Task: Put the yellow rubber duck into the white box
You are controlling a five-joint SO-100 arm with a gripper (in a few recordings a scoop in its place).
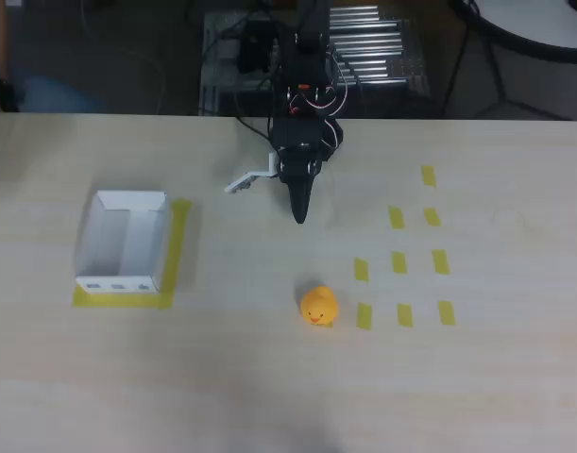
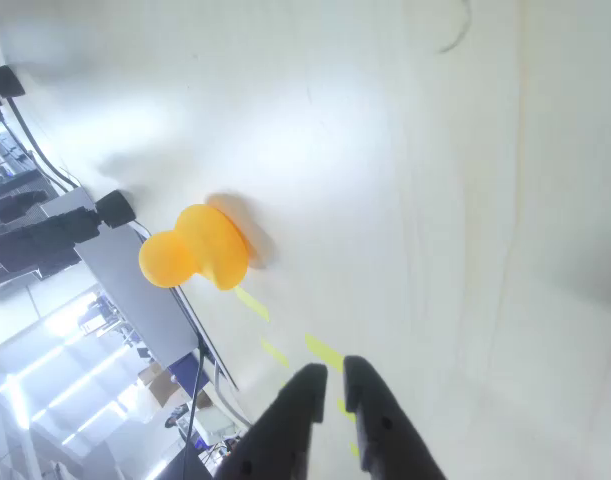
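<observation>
The yellow rubber duck (image 1: 318,307) is seen upright on the pale wooden table (image 1: 250,377) in the overhead view, just left of a grid of yellow tape marks (image 1: 399,262) and touching nothing else. The white box (image 1: 124,243) is placed well apart to the left, bordered by yellow tape strips (image 1: 178,247). The gripper (image 2: 330,385) is held above the table behind the duck; its jaws are fully closed, and nothing is gripped.

Lab or office: ceiling strip lights (image 2: 45,345), cabling (image 1: 233,49), tape-marked table (image 1: 269,377).
</observation>
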